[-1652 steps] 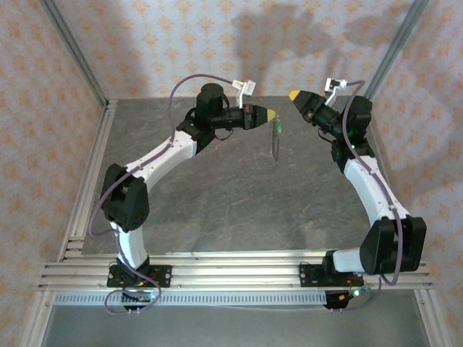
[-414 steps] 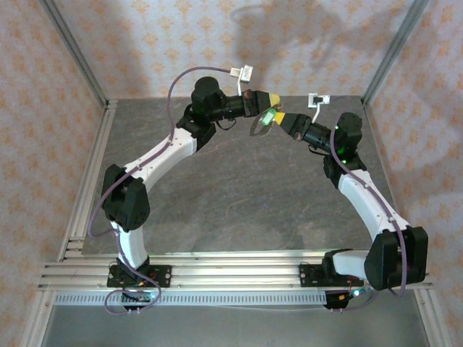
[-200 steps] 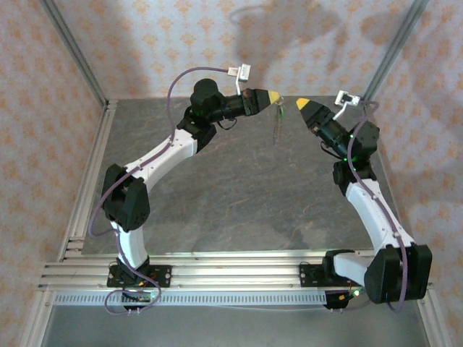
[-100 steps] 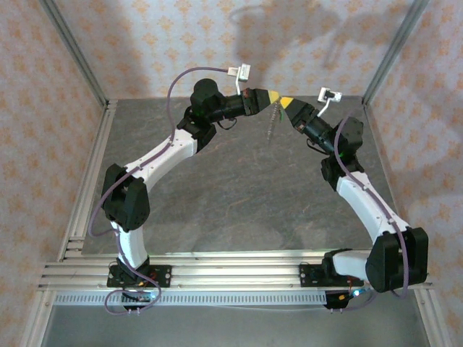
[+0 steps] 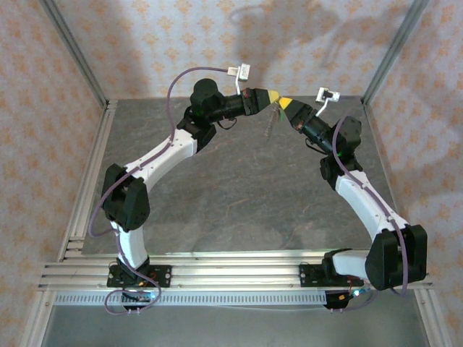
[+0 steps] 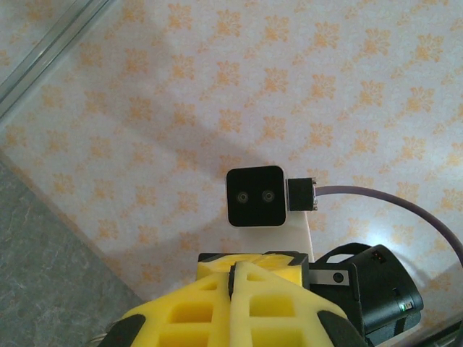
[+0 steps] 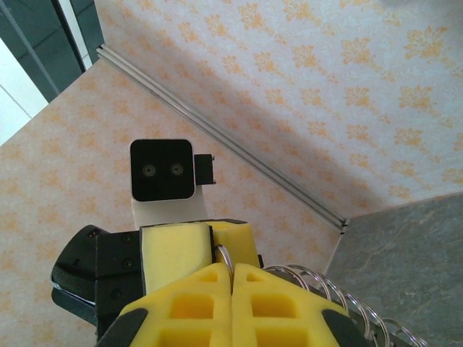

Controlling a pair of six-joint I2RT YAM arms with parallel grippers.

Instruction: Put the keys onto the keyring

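Both arms are raised over the far middle of the table, their yellow tips meeting. My left gripper (image 5: 273,96) (image 6: 233,271) is shut on the top of the keyring (image 5: 270,124), a thin strand hanging below the tips. My right gripper (image 5: 285,102) (image 7: 231,269) faces it tip to tip, shut on one silvery loop (image 7: 226,254) of the keyring. The right wrist view shows more wire loops (image 7: 347,293) trailing to the lower right. The key shows as a small green speck (image 5: 278,109) just under the tips; its blade is too small to make out.
The grey table (image 5: 231,195) lies far below both grippers. Patterned walls (image 5: 145,43) and aluminium posts (image 5: 72,50) close in the back and sides. The right wrist camera (image 6: 253,196) looks straight at the left one (image 7: 162,170).
My right gripper swung in from the right to meet the left tip, and its jaws closed on a loop of the keyring. The left arm rose a little, still holding the ring.
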